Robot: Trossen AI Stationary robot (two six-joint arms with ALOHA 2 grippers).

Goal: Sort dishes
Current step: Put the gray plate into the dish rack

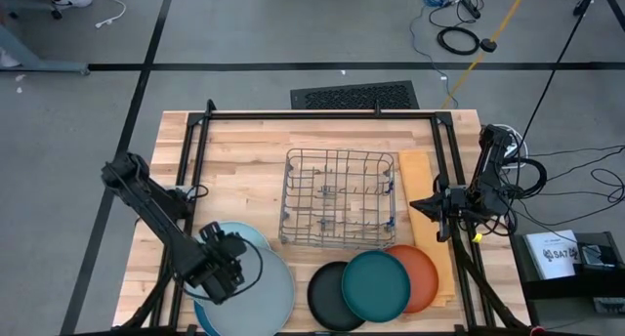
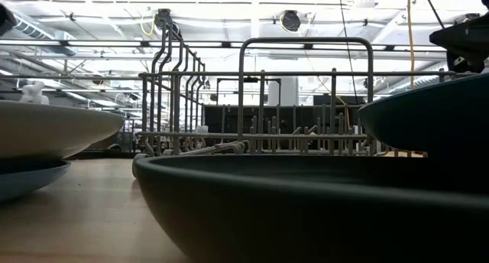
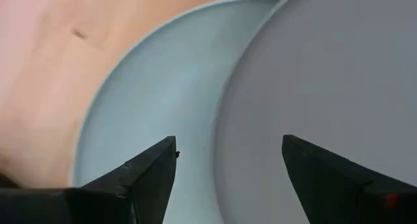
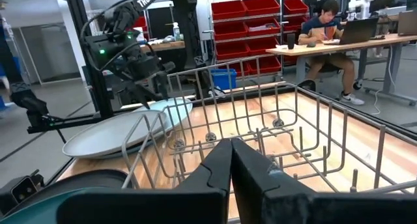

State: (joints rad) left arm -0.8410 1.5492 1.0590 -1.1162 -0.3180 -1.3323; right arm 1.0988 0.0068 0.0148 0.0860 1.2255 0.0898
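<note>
Three large plates lie stacked and offset at the table's front left: a grey plate (image 1: 269, 289) on top, a pale blue plate (image 1: 244, 236) under it, and a medium blue plate (image 1: 203, 319) peeking out below. A black plate (image 1: 330, 297), a dark teal plate (image 1: 376, 284) and an orange plate (image 1: 422, 275) overlap at the front right. My left gripper (image 3: 228, 149) is open above the stack, its fingers on either side of the grey plate's rim (image 3: 228, 100), over the pale blue plate (image 3: 150, 100). My right gripper (image 4: 231, 149) is shut and empty beside the rack's right side.
A wire dish rack (image 1: 340, 211) stands at the table's middle, just behind the smaller plates. A tan board (image 1: 418, 172) lies along the rack's right side under the orange plate. A black frame (image 1: 322, 113) runs around the table. A person sits at a desk (image 4: 326, 28) far behind.
</note>
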